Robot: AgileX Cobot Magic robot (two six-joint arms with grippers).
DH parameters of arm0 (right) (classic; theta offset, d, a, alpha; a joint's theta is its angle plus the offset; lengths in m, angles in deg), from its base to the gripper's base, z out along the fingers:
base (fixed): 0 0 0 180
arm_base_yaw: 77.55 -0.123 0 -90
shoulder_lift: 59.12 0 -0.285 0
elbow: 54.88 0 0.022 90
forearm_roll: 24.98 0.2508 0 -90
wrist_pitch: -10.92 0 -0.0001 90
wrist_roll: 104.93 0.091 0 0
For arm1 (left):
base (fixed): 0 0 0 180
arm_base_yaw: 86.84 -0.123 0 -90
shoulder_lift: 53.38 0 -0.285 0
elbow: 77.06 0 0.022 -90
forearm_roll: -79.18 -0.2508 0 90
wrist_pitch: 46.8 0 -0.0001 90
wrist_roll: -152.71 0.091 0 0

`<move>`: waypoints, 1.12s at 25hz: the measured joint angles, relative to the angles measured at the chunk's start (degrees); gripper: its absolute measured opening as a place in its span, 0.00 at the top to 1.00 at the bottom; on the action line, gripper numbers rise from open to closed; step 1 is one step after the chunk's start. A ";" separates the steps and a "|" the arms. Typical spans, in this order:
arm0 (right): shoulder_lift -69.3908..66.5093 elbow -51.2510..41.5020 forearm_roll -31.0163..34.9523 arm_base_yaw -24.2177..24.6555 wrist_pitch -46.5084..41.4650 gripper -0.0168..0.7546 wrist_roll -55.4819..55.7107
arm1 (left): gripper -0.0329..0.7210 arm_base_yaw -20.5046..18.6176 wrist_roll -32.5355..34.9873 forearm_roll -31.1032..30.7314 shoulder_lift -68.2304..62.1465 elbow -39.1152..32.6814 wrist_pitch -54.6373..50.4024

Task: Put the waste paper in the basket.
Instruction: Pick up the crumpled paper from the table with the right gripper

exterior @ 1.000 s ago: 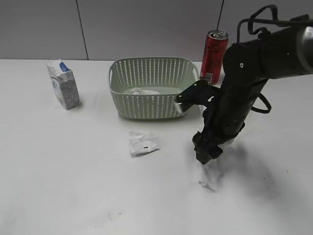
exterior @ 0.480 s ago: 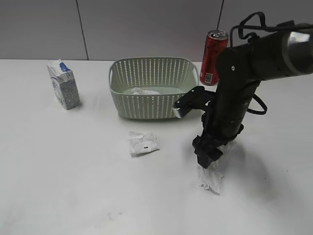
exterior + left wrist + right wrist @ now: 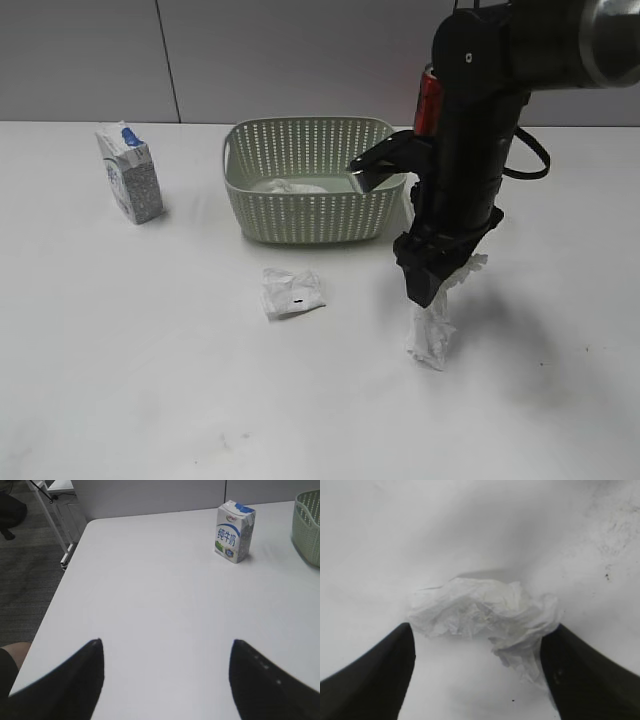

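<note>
The small upright white-and-blue milk carton (image 3: pixel 234 531) standing on the bench is showing blue Chinese characters, 纯牛奶, running down its front, under a small red logo too tiny to read. Nothing else is carrying legible text.

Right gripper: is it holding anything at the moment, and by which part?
No. The right gripper is open above a long twisted waste paper scrap. The left gripper is empty.

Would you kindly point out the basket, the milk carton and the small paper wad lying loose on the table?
basket (image 3: pixel 300 215), exterior view, on its perforated front wall.
milk carton (image 3: pixel 233 530), left wrist view, on its printed front face.
small paper wad (image 3: pixel 292 292), exterior view, on its crumpled middle, near the black mark.
</note>
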 joint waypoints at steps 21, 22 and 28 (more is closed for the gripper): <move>-4.75 -8.02 -3.76 0.00 11.02 0.35 -0.79 | 0.22 0.00 0.00 0.00 0.00 0.00 0.00; -4.75 -7.90 -3.76 0.00 10.95 0.44 -0.85 | 0.22 0.00 0.00 0.00 0.00 0.00 0.00; -4.63 -7.66 -2.44 -0.18 10.86 0.94 -0.60 | 0.22 0.00 0.00 -0.05 0.00 0.00 0.00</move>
